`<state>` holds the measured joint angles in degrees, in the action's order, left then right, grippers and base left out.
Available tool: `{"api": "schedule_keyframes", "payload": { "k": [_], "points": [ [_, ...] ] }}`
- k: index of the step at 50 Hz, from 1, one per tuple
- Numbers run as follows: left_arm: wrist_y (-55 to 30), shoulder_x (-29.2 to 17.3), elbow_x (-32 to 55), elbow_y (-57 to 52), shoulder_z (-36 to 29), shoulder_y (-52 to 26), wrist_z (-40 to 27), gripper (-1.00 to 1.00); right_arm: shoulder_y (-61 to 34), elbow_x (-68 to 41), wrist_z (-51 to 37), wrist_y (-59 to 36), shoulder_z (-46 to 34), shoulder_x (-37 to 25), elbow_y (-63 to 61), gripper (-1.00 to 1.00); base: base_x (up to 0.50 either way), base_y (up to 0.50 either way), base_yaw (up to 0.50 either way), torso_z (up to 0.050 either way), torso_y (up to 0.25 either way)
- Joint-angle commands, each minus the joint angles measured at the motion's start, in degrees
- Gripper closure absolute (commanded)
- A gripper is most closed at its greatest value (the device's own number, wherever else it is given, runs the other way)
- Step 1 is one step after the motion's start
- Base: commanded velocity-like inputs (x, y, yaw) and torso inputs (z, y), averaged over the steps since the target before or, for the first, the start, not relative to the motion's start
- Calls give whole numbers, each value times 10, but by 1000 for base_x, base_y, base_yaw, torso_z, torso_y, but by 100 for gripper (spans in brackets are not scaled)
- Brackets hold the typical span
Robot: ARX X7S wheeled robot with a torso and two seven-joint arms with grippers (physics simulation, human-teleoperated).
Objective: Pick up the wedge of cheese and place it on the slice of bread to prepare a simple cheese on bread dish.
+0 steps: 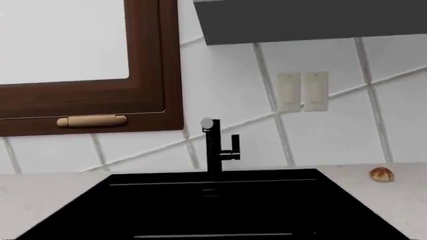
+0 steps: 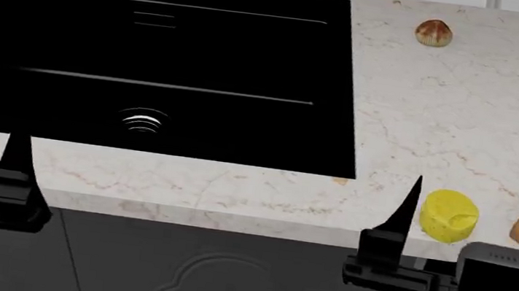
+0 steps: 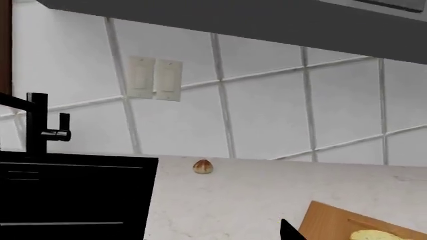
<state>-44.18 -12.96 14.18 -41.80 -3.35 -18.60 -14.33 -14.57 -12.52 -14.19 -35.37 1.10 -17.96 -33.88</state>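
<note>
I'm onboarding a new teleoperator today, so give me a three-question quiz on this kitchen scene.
1. True or false: the wedge of cheese lies between the right claw's fingertips in the head view.
2. Multiple choice: the small brown nut sits A) in the sink, B) on the marble counter to the right of the sink, C) on the cutting board.
3. Fill in: in the right wrist view, the slice of bread lies on the ____.

Key: 1 true; 2 B; 3 cutting board.
</note>
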Motion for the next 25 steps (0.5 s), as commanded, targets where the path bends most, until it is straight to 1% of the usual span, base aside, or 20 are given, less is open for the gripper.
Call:
{"api": "schedule_keyframes", "payload": {
  "k": [1,15,25],
  "points": [
    [-59,-5,8,-25,-15,-59,-10,-100,-63,-6,-1,-55,8,-25,-14,-100,0,0,0,0,0],
    [-106,-7,22,-45,1,-99,-21,-100,-133,-15,1,-111,9,-49,-26,-100,0,0,0,0,0],
    [-111,-7,26,-46,13,-114,-29,-100,-145,-18,0,-125,10,-56,-35,-100,0,0,0,0,0]
  ]
}}
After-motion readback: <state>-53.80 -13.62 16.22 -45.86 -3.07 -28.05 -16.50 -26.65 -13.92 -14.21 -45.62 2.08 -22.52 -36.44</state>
